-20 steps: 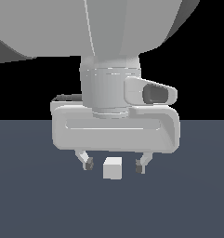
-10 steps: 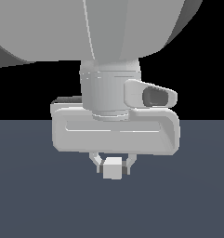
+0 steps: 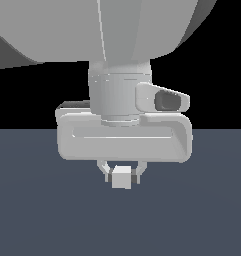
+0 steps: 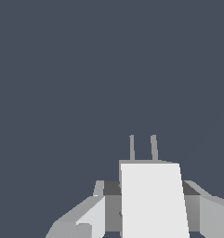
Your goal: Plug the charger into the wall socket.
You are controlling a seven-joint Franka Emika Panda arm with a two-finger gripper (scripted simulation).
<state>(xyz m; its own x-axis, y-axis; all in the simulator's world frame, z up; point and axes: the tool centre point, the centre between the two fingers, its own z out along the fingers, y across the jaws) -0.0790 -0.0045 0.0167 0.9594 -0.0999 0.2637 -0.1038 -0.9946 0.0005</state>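
The charger (image 3: 121, 177) is a small white-grey cube held between my fingers just above the dark grey floor. My gripper (image 3: 121, 176) is shut on it, with one finger on each side. In the wrist view the charger (image 4: 153, 200) is a white block between the fingers, and two thin grey prongs (image 4: 142, 148) stick out from its far end. The wall socket is out of view in both views.
The arm's large grey body (image 3: 124, 140) fills the upper half of the exterior view. The flat dark grey floor (image 3: 42, 210) spreads all around, and it fills the wrist view (image 4: 85, 69) too.
The fingers have closed inward onto the charger, from wide apart one second ago to pressed on its sides now. The hand has dipped a little, then risen slightly with the charger.
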